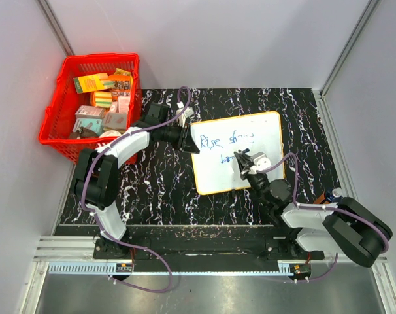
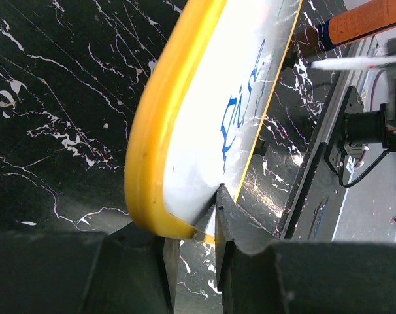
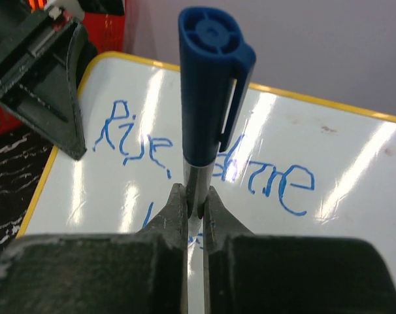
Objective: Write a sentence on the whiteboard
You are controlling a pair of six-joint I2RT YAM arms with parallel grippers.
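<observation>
Left fingers (image 2: 263, 268) pinch the whiteboard (image 1: 266, 134) rim, barely apart; right fingers (image 3: 173, 222) close tight on the marker (image 3: 208, 91). Steady the board and press lightly through the sentence (image 1: 214, 142).

Marker (image 3: 214, 85) tip is out of sight below the jaws of the right gripper (image 3: 195, 199), which also cover the sentence's (image 3: 270, 183) second line. From the left wrist, the whiteboard (image 2: 204, 98) runs off the top edge, its writing too slanted to read.
</observation>
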